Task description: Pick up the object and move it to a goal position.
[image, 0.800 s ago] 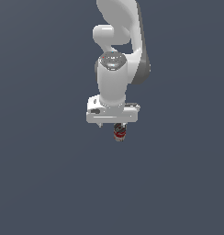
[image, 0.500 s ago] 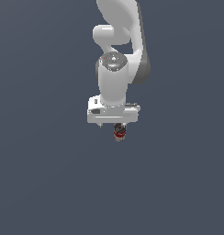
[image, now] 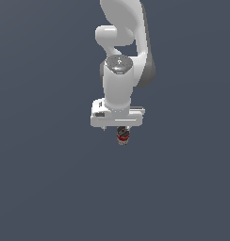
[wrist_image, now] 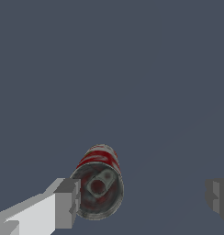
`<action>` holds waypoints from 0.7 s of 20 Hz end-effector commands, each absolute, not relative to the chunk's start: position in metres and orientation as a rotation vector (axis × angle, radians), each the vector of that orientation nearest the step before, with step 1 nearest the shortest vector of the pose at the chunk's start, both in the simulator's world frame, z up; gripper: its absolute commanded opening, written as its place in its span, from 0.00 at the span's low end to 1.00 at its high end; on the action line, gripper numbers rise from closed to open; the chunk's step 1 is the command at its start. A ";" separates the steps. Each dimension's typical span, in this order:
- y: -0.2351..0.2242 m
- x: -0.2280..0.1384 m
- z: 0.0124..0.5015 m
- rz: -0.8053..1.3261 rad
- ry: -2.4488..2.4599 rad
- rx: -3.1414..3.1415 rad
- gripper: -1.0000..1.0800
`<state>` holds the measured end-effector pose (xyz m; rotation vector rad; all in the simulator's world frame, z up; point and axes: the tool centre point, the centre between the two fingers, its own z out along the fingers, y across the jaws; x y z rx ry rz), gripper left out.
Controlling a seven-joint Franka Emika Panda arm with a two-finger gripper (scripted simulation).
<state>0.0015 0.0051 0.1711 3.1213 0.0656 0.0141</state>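
Note:
The tin can (wrist_image: pixel 99 183) has a red label and a metal rim, and its metal end faces the wrist camera. It sits below my fingers, closer to one finger (wrist_image: pixel 67 203) than to the other finger (wrist_image: pixel 217 197). My gripper (wrist_image: pixel 143 199) is open wide and grips nothing. In the exterior view the can (image: pixel 122 136) shows just below the white hand, with my gripper (image: pixel 120 132) still above it. The fingertips are mostly hidden there. I cannot tell whether the near finger touches the can.
A plain dark grey-blue surface (image: pixel 51 179) fills both views. The white arm (image: pixel 119 84) rises above the hand in the exterior view. No other objects, edges or goal marker show.

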 end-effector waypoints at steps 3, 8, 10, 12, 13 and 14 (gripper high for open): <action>0.006 0.001 0.170 0.013 0.087 3.121 0.96; 0.008 -0.002 0.167 0.012 0.167 3.119 0.96; 0.010 -0.003 0.165 0.011 0.214 3.116 0.96; 0.011 -0.005 0.163 0.009 0.270 3.113 0.96; 0.012 -0.006 0.162 0.009 0.302 3.110 0.96; 0.013 -0.007 0.160 0.008 0.336 3.107 0.96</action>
